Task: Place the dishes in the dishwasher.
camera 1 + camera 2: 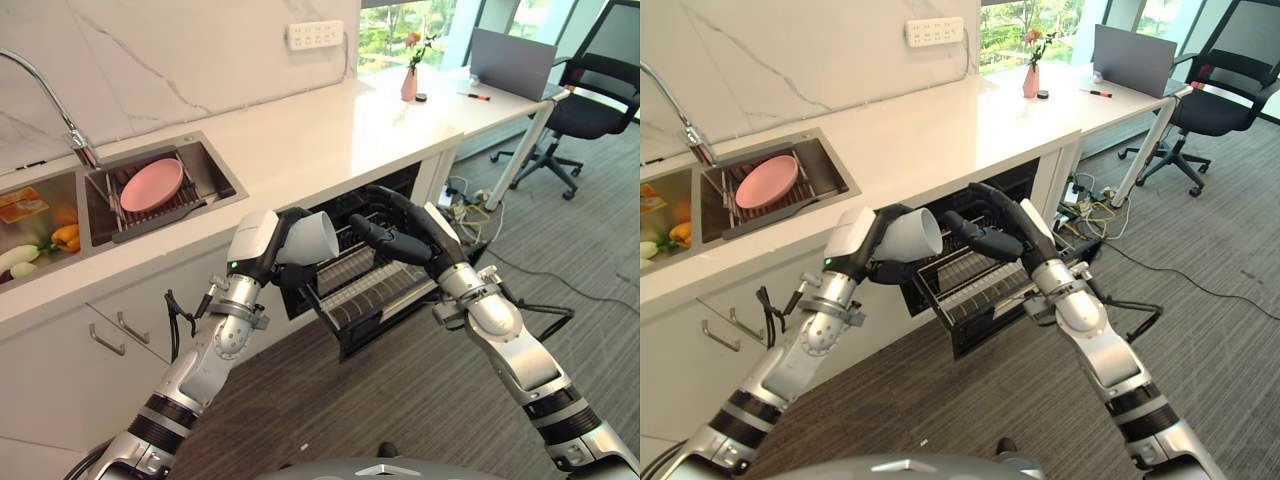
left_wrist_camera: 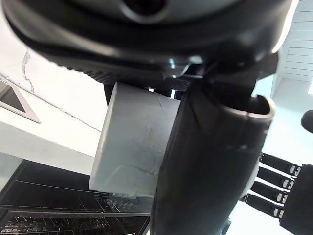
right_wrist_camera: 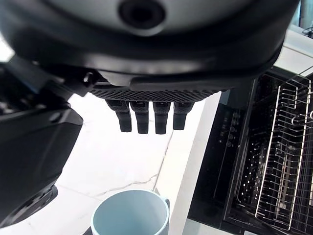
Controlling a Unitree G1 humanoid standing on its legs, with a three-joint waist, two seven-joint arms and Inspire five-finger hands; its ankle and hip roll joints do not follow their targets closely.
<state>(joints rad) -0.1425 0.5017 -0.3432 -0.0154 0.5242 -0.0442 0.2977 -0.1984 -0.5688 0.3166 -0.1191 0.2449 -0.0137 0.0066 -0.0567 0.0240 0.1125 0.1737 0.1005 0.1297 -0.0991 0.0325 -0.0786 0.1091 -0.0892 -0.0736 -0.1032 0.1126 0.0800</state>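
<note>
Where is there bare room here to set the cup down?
Free: the white countertop between the sink and the vase. Crowded: the pink plate fills the sink rack, and both the left hand holding the cup and the right hand hover over the dishwasher rack.

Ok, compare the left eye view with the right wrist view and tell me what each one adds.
The left eye view adds the pink plate in the sink rack, the faucet and the office chair. The right wrist view adds the pale cup's open mouth, facing the right hand, and the right hand's straight fingers over it. Both show the cup, held in the left hand, and the pulled-out dishwasher rack.
</note>
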